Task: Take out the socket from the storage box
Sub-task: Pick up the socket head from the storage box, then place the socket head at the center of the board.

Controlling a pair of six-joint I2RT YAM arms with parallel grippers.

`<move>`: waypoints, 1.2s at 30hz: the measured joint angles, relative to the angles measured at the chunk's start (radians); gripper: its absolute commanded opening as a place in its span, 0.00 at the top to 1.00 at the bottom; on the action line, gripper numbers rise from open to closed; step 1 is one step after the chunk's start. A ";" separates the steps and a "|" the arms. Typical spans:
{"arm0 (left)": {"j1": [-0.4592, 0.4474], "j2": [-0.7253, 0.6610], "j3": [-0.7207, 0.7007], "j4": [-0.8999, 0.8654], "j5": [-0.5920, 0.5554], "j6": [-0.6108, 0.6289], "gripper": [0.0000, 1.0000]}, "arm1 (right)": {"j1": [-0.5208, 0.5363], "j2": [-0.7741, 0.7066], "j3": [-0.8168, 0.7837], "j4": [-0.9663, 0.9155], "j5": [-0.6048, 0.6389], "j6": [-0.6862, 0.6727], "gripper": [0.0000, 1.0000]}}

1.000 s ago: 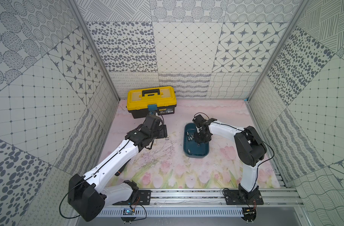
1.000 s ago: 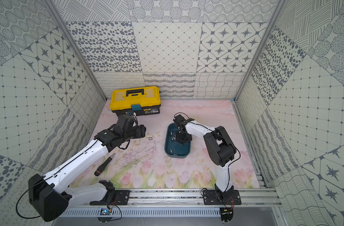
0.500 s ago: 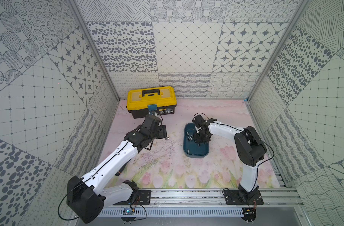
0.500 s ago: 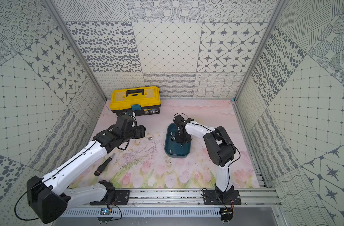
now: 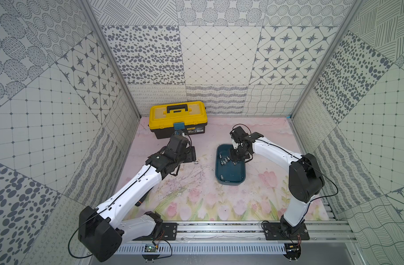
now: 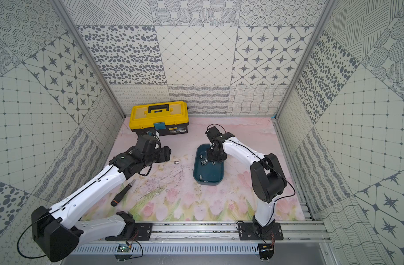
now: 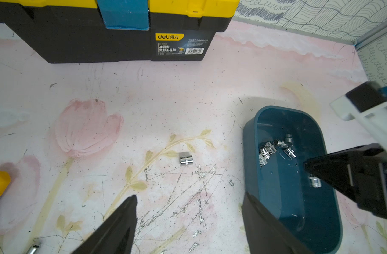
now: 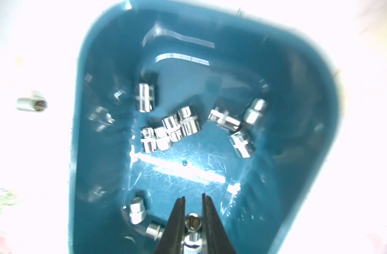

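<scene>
The right gripper [image 8: 193, 196] is clamped on a socket [image 8: 193, 223], its two black fingers pinching the chrome barrel from both sides. The socket is at the storage box [image 5: 229, 183]; whether it touches the box's floor cannot be told.

Nearest the front rail, well to the left of the storage box, a black-handled screwdriver [image 6: 123, 192] lies on the floral mat [image 5: 196, 202]. Further back, the left gripper [image 7: 188, 198] hangs left of the storage box with its jaws spread wide and nothing between them. A loose socket [image 7: 185, 158] lies on its side on the mat between that gripper and the storage box. Other sockets [image 8: 172, 129] cluster inside the storage box. Beyond the storage box and to its left, a yellow-lidded toolbox [image 5: 178, 114] stands against the back wall.
</scene>
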 measured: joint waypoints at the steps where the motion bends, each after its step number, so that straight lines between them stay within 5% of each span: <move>1: 0.000 0.000 0.000 0.000 0.000 0.000 0.21 | -0.016 -0.019 0.004 -0.008 -0.001 -0.008 1.00; 13: 0.000 0.013 0.000 0.013 0.002 0.000 0.21 | -0.260 -0.124 -0.061 -0.052 0.005 -0.098 1.00; 36: 0.000 0.036 0.015 0.015 0.005 0.000 0.21 | -0.278 0.099 -0.132 0.096 -0.003 -0.137 0.98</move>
